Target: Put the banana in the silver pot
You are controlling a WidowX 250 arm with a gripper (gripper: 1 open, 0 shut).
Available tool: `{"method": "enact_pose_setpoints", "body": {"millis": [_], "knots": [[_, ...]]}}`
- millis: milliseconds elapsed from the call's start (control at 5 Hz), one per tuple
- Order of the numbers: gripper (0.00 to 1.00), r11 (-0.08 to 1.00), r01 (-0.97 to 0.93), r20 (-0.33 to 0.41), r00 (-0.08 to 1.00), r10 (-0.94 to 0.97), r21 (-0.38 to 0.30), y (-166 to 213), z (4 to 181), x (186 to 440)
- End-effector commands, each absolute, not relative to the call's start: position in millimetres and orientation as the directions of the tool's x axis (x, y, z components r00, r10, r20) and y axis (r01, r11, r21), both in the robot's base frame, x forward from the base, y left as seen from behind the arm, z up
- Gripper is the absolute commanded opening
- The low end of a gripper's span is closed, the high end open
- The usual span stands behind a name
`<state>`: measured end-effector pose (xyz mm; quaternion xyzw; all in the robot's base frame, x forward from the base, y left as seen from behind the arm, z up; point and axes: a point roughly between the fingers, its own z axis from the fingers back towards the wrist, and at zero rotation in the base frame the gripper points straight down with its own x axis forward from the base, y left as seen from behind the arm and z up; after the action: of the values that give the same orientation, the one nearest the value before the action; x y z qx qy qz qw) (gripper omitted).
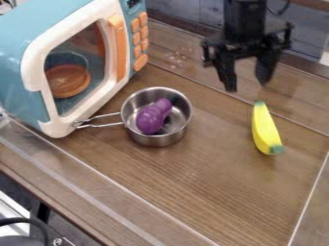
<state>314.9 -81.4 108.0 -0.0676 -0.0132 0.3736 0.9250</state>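
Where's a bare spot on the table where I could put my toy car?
The wood between the pot and the banana is bare, and so is the stretch in front of them. It's crowded on the other side, where the pot's handle reaches the toy oven.
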Motion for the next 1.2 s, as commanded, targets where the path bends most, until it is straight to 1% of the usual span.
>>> {"method": "enact_pose_setpoints", "body": {"millis": [0, 200, 400, 600, 800, 1000], "knots": [[1.00, 0.715, -0.682, 0.011, 0.723, 0.691, -0.154, -93, 93.6, 319], [1.00, 0.694, -0.703, 0.025, 0.700, 0.714, -0.152, -92, 66.2, 323], [0.00, 0.677, -0.720, 0.030, 0.681, 0.731, -0.149, -90, 49.6, 325], [0.00, 0.692, -0.708, 0.015, 0.697, 0.717, -0.142, -80, 68.0, 318], [0.00, 0.701, -0.699, -0.011, 0.709, 0.705, -0.144, -69, 91.7, 312], [0.00, 0.679, -0.714, -0.035, 0.693, 0.720, -0.173, -41, 141.8, 301]]}}
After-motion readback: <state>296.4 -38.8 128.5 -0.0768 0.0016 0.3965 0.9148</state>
